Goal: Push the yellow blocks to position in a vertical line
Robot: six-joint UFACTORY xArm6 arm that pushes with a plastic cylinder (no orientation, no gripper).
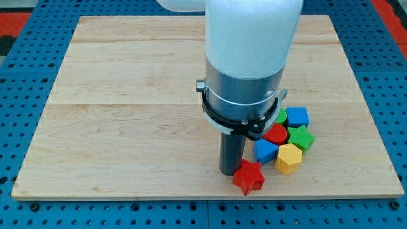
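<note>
Camera view: my tip (231, 173) is sitting just left of red star (248, 177), lower right. No gripper fitted. Yellow block (288, 158) looks light, rigid; push its flat side.

My tip (233, 173) seems to touch the red star block (248, 177), with the yellow hexagonal block (288, 158) just beside.
</note>
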